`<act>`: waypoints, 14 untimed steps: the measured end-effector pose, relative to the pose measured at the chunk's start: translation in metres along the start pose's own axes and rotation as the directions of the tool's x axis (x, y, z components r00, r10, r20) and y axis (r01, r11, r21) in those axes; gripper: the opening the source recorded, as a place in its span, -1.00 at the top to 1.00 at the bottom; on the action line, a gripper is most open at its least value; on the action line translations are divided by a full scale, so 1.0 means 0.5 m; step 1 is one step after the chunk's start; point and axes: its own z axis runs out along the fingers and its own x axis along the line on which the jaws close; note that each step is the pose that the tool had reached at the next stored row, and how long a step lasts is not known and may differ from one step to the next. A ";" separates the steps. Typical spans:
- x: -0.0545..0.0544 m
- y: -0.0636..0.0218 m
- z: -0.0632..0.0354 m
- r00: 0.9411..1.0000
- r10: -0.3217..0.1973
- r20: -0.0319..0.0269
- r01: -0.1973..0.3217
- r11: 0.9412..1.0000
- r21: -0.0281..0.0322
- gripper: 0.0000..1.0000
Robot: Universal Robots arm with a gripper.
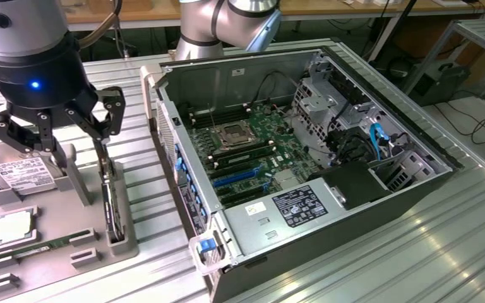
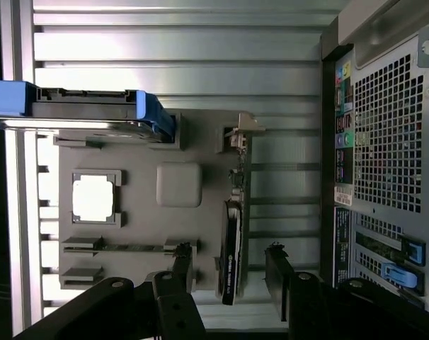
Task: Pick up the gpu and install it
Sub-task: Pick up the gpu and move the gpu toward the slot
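Ribbed metal table [image 1: 444, 252] carries a grey fixture tray [image 1: 61, 218] and an open PC case [image 1: 225, 79], with a bare strip of table btwn them. The gpu [image 2: 232, 241] stands on edge in a slot along the tray edge nearest the case, bracket end away from the fingers [image 2: 182, 263]. Gripper [image 2: 229, 249] sits over the card, fingers wide apart, one per side, w/ clearance each side.

gpu [image 1: 110, 202] base hidden inside holder [image 1: 129, 246]

arm [image 1: 225, 28]: silver-grey tubes; wrist [image 1: 33, 82]: black, blue light | gripper [image 1: 67, 140]: black jointed linkage
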 end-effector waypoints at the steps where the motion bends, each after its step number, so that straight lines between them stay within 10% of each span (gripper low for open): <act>1: 0.000 0.000 0.002 1.000 0.000 0.000 0.000 1.000 0.000 -0.08; 14: 0.001 -0.001 0.023 1.000 0.000 0.000 0.000 1.000 0.000 -0.08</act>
